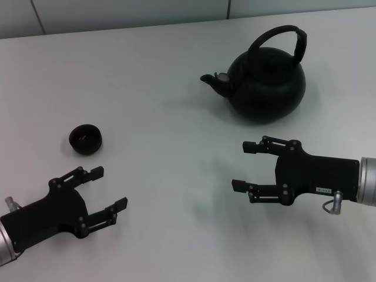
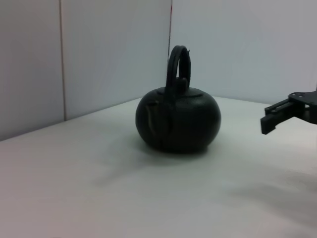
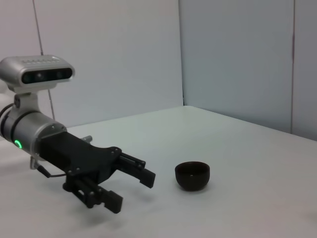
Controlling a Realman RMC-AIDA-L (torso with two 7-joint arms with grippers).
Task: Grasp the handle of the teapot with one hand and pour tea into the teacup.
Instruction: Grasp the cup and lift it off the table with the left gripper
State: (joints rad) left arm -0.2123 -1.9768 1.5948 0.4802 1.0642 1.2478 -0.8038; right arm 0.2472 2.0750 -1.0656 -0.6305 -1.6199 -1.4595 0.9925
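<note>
White surface (image 1: 164,129): teapot (image 1: 267,82) upright toward far edge, handle (image 1: 281,36) free. Right gripper (image 1: 254,166) open nearby, likely staged to grab; left gripper (image 1: 103,191) open beside teacup (image 1: 86,138).

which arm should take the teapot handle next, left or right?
Right. The right tool sits open just in front of the teapot, on the side of the handle. The left tool, also open, lies by the teacup, with the spout facing it and the handle farther away.
</note>
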